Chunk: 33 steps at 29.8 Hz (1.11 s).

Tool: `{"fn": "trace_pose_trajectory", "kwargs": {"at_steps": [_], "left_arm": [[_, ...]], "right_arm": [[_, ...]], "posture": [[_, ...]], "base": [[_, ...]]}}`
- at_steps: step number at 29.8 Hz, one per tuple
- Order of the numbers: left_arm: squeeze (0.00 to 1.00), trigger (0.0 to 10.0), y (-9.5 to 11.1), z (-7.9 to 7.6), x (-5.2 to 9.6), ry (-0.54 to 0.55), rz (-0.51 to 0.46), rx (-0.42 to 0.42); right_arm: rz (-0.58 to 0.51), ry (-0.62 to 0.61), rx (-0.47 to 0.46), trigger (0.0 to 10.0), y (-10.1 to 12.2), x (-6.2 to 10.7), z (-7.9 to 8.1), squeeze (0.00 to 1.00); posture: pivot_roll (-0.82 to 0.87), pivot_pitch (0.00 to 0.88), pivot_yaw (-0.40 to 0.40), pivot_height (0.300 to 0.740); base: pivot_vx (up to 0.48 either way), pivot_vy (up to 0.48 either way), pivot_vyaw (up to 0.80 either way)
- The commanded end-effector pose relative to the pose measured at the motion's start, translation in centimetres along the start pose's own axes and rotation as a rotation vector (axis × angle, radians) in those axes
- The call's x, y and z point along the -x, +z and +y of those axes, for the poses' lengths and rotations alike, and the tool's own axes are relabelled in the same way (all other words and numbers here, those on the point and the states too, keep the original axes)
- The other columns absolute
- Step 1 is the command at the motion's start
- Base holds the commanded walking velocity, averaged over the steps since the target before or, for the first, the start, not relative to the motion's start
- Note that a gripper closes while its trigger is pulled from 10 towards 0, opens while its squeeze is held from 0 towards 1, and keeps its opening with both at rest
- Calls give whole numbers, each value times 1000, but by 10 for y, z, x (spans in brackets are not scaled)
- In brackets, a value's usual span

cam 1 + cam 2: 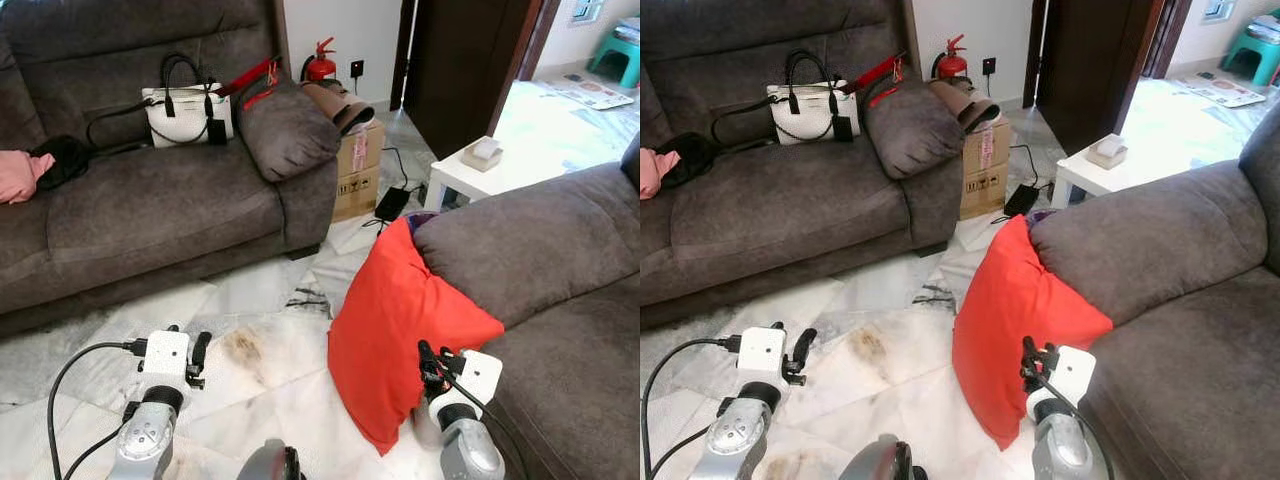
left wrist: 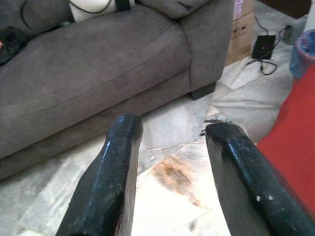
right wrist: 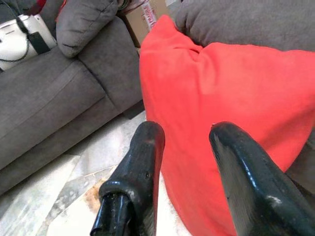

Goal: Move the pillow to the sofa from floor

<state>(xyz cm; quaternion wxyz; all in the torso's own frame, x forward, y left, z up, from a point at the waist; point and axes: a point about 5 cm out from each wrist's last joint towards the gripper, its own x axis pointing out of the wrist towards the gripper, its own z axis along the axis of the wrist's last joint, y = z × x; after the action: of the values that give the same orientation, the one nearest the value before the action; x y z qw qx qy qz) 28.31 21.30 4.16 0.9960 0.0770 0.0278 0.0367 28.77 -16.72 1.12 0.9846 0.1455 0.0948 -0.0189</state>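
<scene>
The left gripper (image 1: 197, 356) hovers over the marble floor (image 1: 270, 370) at about 8 o'clock, jaws apart and empty; at 5 o'clock the red pillow (image 1: 395, 335) stands on edge on the floor, leaning against the right sofa (image 1: 540, 250); the right gripper (image 1: 432, 366) sits just beside it, fingers spread, probably not yet touching. Pinching only loose fabric could let the pillow sag and slip; a nudge may topple it flat.

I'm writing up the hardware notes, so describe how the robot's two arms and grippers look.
Both arms are silver metal with rounded joints, each ending in a white box. The left gripper and the right gripper each have two long black fingers with rounded tips. A black cable loops out from the left wrist box; a thinner one runs along the right.
</scene>
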Motion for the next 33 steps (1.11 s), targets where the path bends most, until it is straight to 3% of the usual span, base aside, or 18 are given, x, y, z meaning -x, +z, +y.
{"fn": "trace_pose_trajectory", "kwargs": {"at_steps": [1,19,27,33], "left_arm": [[0,10000,1,3,-1,8,4,-1],[0,10000,1,1,-1,-1,7,-6],[0,10000,1,1,-1,-5,9,-8],[0,10000,-1,0,0,-23,14,-7]], "right_arm": [[26,-2,-12,10000,-5,1,1,0],[41,-9,-33,10000,-9,3,2,0],[25,-24,-45,10000,-4,-1,1,0],[3,-55,-38,10000,0,-2,-4,0]], "posture": [[92,131,86,641],[92,133,89,641],[96,131,89,641],[98,129,89,641]], "base": [[322,0,0],[334,0,0],[338,0,-735],[82,0,0]]}}
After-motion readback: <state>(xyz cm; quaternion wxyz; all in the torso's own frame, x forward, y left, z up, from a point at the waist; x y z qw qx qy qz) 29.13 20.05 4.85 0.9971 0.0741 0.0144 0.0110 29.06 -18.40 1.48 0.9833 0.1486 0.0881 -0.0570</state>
